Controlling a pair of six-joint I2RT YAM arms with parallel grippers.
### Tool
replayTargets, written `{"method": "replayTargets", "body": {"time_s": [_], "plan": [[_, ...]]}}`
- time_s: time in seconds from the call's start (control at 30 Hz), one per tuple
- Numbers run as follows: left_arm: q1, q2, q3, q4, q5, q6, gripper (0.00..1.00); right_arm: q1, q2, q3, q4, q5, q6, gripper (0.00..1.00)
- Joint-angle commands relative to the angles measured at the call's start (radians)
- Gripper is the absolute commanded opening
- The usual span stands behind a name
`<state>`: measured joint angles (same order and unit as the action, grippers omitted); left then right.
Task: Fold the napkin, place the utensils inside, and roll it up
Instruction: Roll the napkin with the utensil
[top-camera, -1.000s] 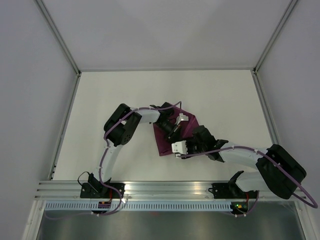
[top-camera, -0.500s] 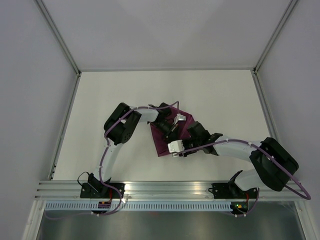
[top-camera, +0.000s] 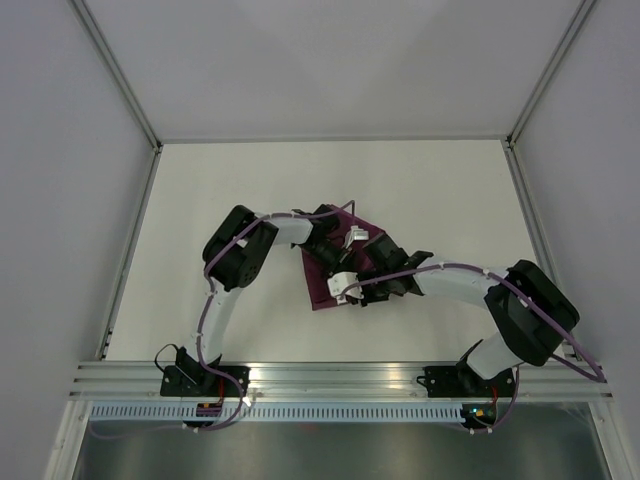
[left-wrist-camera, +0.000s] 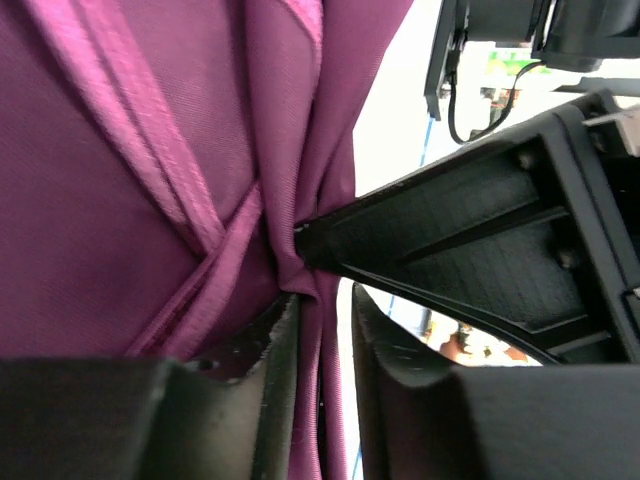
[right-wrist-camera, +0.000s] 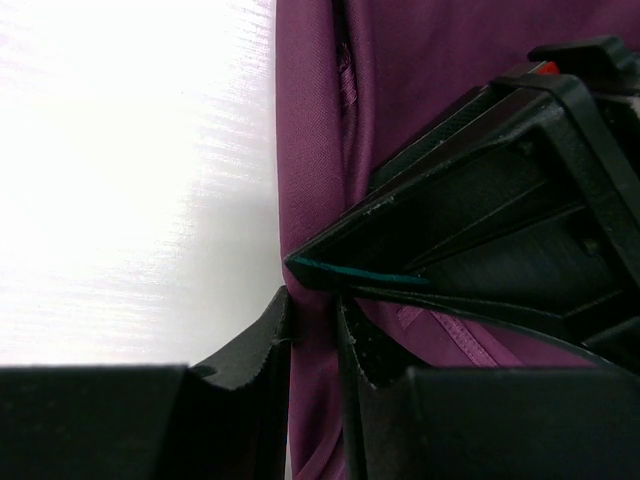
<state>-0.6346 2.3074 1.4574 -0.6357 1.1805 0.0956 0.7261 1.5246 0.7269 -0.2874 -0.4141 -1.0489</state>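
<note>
The magenta-purple napkin (top-camera: 322, 288) lies bunched and folded in the middle of the table, mostly under both grippers. My left gripper (top-camera: 341, 262) comes in from the left and is slightly open around a fold of the napkin (left-wrist-camera: 120, 200), with a thin sliver of light beside the cloth (left-wrist-camera: 325, 340). My right gripper (top-camera: 338, 284) comes in from the right and is shut on the napkin's edge (right-wrist-camera: 310, 150), with cloth filling the gap (right-wrist-camera: 313, 340). The two grippers almost touch. No utensils show in any view.
White table (top-camera: 200, 200) with walls on the left, far and right sides. A metal rail (top-camera: 330, 375) runs along the near edge by the arm bases. The right arm's forearm (top-camera: 450, 285) stretches across the table's right half.
My right gripper has barely moved. The visible napkin has become narrower and more bunched. The left gripper has barely moved.
</note>
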Motion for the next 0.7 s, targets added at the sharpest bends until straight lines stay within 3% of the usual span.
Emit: {"method": "replayTargets", "body": {"time_s": [0.0, 0.33, 0.67], "plan": [[-0.002, -0.088, -0.04, 0.108, -0.082, -0.011, 0.34, -0.001, 0.072, -0.012, -0.114, -0.008, 0.04, 0.03], [0.044, -0.273, -0.196, 0.387, -0.145, -0.19, 0.37, -0.08, 0.198, 0.134, -0.315, -0.158, -0.003, 0.01], [0.144, -0.511, -0.492, 0.856, -0.31, -0.411, 0.34, -0.195, 0.385, 0.342, -0.614, -0.302, -0.123, 0.01]]}}
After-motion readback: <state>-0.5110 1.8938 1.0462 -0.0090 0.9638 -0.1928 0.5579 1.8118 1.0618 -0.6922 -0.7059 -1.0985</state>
